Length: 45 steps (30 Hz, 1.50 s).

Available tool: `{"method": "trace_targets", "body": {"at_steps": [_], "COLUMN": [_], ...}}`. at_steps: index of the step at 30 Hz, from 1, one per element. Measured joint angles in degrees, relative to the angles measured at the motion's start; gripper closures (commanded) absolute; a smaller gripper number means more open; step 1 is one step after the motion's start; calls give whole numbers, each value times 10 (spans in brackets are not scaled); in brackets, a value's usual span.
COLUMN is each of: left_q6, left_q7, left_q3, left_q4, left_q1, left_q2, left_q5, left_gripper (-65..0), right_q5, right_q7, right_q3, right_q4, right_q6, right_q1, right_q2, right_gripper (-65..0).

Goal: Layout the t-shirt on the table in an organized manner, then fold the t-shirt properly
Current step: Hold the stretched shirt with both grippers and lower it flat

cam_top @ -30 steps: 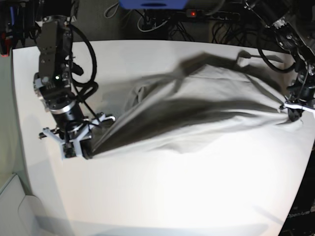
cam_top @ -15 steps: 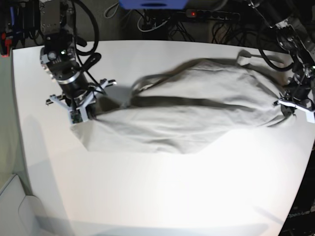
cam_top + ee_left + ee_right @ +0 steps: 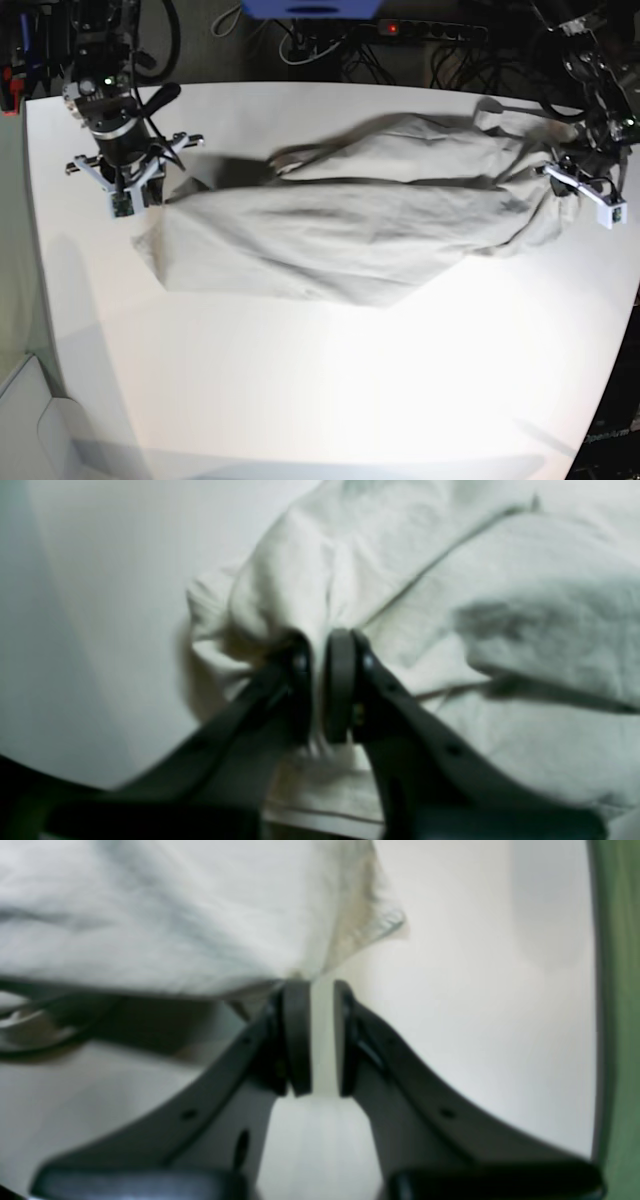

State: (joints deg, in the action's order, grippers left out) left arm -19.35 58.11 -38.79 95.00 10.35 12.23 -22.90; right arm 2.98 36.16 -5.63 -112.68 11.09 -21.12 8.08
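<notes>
Right pincer (image 3: pixel 316 1037) stood slightly parted, cloth edge between its tips; left pincer (image 3: pixel 320 685) nearly closed, possibly pinching a fold, blurry. T-shirt (image 3: pixel 340 235) lay bunched across mid-frame on the bench (image 3: pixel 330 400). Layout step; next: regrasp corners, flatten.

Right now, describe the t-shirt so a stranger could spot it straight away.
On the big white table, between the two grippers, lies the t-shirt, stretched sideways across the far half. It is the only cloth there: pale grey-beige, rumpled, with a seamed hem.
</notes>
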Motion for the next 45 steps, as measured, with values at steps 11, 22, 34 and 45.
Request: {"method": "trace_targets", "body": {"at_steps": [11, 22, 34, 45], "left_q6": [-2, -3, 2, 5], "left_q7": [2, 1, 3, 3], "left_q3": [2, -47, 5, 11], "left_q4": [106, 75, -89, -147], "left_q1": [55, -56, -130, -153], "left_q2": [-3, -11, -15, -17], "left_q5": [-3, 0, 8, 8], "left_gripper": [-227, -229, -334, -614], "right_q5": [1, 7, 4, 4], "right_q7": [0, 101, 162, 161], "right_q3": [0, 48, 82, 81], "right_q4": [-6, -5, -4, -4], "right_q6": [0, 0, 0, 0], "right_q1": [20, 118, 146, 144], "right_q2": [0, -4, -2, 0], "right_gripper": [-104, -104, -104, -104]}}
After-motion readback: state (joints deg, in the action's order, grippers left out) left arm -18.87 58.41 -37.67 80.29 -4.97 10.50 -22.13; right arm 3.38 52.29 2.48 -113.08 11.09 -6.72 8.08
